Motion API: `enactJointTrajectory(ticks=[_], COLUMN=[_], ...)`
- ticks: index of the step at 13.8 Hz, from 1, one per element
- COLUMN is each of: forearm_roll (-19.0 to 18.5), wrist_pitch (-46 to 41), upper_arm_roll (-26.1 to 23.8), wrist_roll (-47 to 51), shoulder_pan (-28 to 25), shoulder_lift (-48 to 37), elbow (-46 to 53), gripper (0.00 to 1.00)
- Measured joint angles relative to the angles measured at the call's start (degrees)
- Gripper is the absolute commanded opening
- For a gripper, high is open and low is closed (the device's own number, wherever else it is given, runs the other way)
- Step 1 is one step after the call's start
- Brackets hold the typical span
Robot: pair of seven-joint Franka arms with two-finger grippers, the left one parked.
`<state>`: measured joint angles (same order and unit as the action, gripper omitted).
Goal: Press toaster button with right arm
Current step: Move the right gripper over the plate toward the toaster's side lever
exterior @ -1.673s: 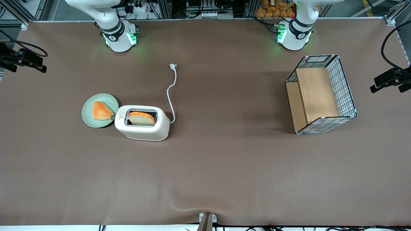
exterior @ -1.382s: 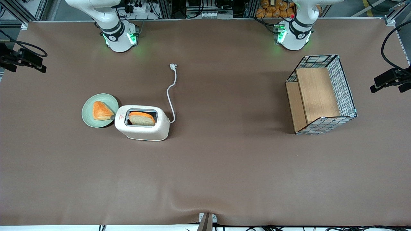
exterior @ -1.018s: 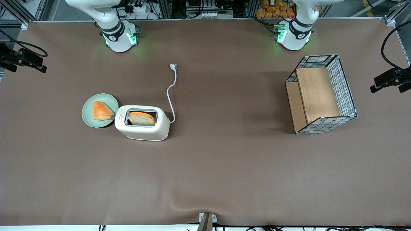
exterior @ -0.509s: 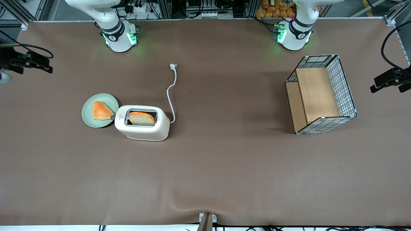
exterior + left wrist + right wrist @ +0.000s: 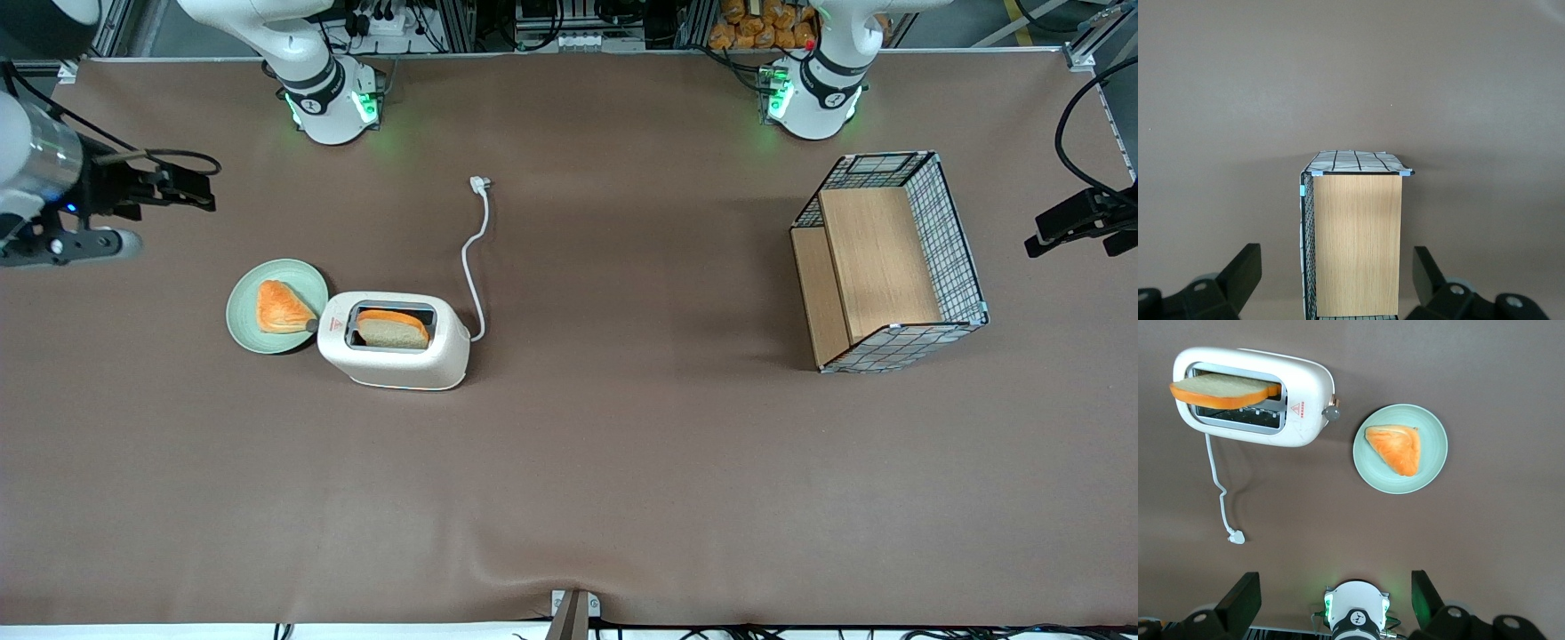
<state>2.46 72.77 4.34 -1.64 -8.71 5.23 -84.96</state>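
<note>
The cream-white toaster (image 5: pixel 396 363) stands on the brown table with a bread slice (image 5: pixel 391 330) upright in its slot. It also shows in the right wrist view (image 5: pixel 1305 393). The button (image 5: pixel 310 326) is a small dark grey knob on the toaster's end that faces the plate; the right wrist view shows it too (image 5: pixel 1332 413). The right arm's gripper (image 5: pixel 133 191) hangs high above the table at the working arm's end, well apart from the toaster and farther from the front camera than the plate. Its fingers (image 5: pixel 1238 600) stand wide apart and hold nothing.
A pale green plate (image 5: pixel 244 336) with a toasted bread wedge (image 5: pixel 280 307) lies right beside the button end. The white cord (image 5: pixel 471 267) runs from the toaster toward the arm bases. A wire basket with wooden panels (image 5: pixel 951 240) stands toward the parked arm's end.
The right arm's gripper has moved in from the table's edge toward the plate and toaster. Toaster, bread, plate and basket have not moved.
</note>
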Motion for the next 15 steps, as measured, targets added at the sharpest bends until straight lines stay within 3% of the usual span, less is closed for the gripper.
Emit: enactJointTrajectory(ticks=[15], forearm_roll=[1.8], wrist_pitch=[0.1], upper_arm_roll=[0.2], wrist_roll=[0.0], shoulder_pan=[0.0], shoulder_lift=[2.8], elbow=[-0.3], gripper=[1.0])
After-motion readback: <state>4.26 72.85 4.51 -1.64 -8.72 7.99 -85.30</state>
